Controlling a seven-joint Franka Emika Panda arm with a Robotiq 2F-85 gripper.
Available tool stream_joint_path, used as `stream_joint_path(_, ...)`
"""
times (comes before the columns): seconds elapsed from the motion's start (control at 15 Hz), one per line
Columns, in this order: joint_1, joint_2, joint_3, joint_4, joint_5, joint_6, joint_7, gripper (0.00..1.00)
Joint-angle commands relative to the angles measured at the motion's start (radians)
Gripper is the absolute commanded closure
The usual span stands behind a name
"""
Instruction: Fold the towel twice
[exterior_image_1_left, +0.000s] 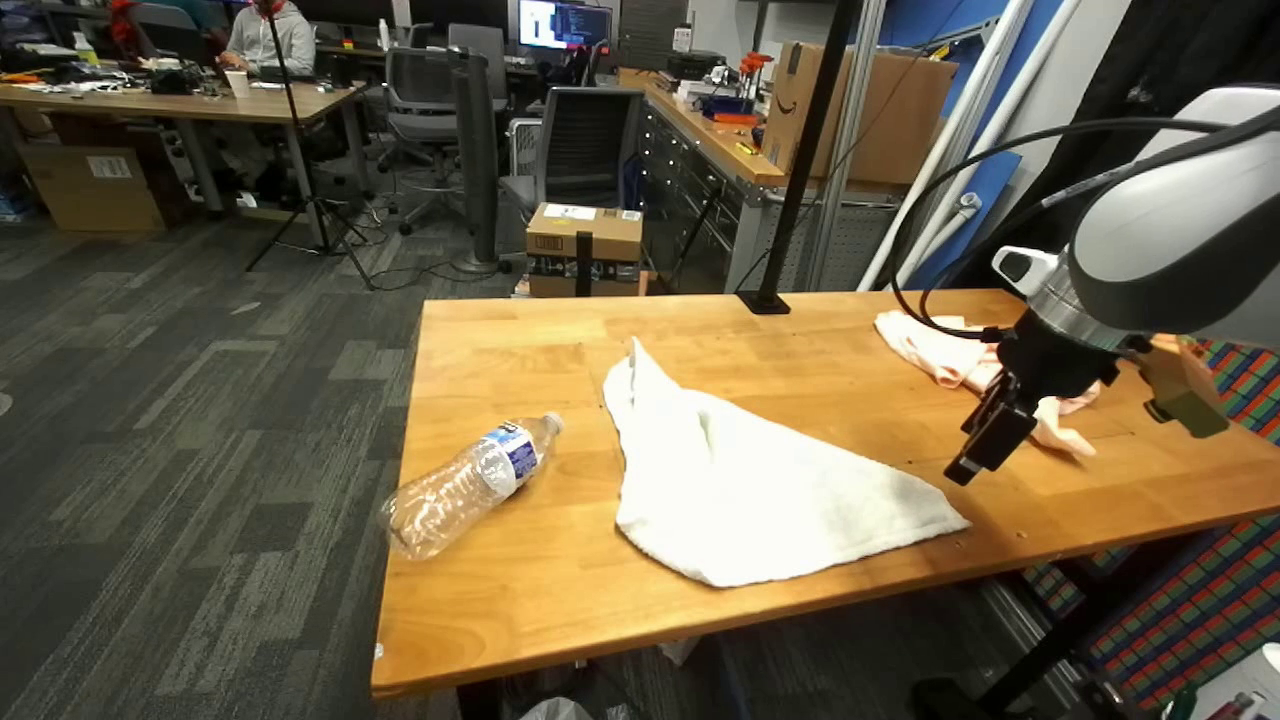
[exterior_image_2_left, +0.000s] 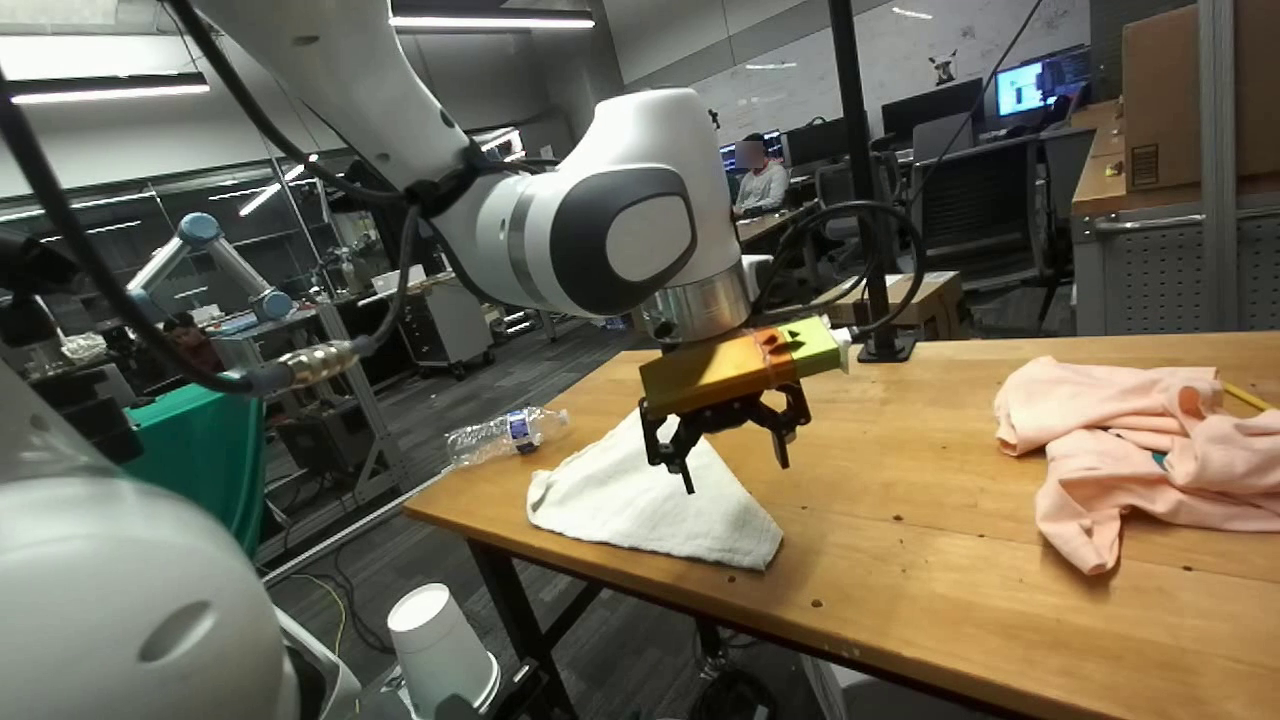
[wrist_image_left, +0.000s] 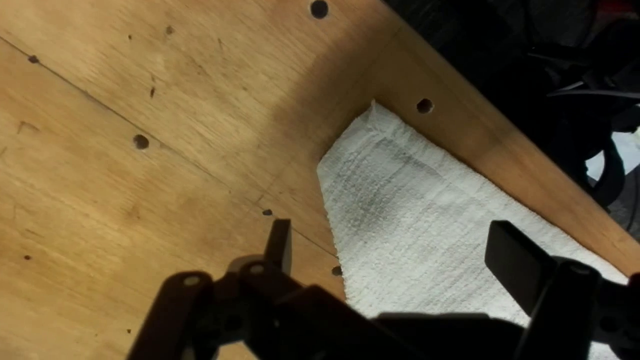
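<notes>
A white towel (exterior_image_1_left: 760, 490) lies on the wooden table in a rough triangle, with a raised fold at its far corner. In an exterior view the towel (exterior_image_2_left: 640, 505) shows partly behind the gripper. In the wrist view the near end of the towel (wrist_image_left: 420, 235) tapers to a blunt corner near the table edge. My gripper (exterior_image_2_left: 737, 478) is open and empty above the table. In the wrist view the gripper (wrist_image_left: 387, 227) has its fingers wide apart, one over bare wood and one over the towel. In an exterior view the gripper (exterior_image_1_left: 975, 465) is above the towel's narrow corner, apart from it.
A clear plastic bottle (exterior_image_1_left: 475, 485) lies on its side left of the towel; it also shows in an exterior view (exterior_image_2_left: 505, 435). A pink cloth (exterior_image_2_left: 1150, 450) lies crumpled on the table. A black post (exterior_image_1_left: 765, 300) stands at the table's back edge. The table's front edge (wrist_image_left: 505, 135) runs close by the towel.
</notes>
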Motion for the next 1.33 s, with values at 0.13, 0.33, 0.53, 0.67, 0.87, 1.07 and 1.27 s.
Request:
stream_joint_path(0.13, 0.001, -0.008, 0.001, 0.000, 0.061, -0.062, -0.034, 0.00)
stream_joint_path(0.33, -0.002, 0.004, 0.010, 0.000, 0.061, -0.091, -0.027, 0.00)
stream_joint_path(0.53, 0.001, 0.030, 0.025, 0.000, 0.056, -0.107, -0.021, 0.00)
stream_joint_path(0.67, -0.002, 0.048, 0.040, 0.000, 0.047, -0.111, -0.014, 0.00)
stream_joint_path(0.87, -0.002, 0.080, 0.063, 0.000, 0.047, -0.109, -0.014, 0.00)
stream_joint_path(1.07, 0.008, 0.116, 0.087, 0.000, 0.073, -0.077, -0.047, 0.00)
stream_joint_path(1.27, 0.007, 0.143, 0.110, 0.000, 0.094, -0.039, -0.087, 0.00)
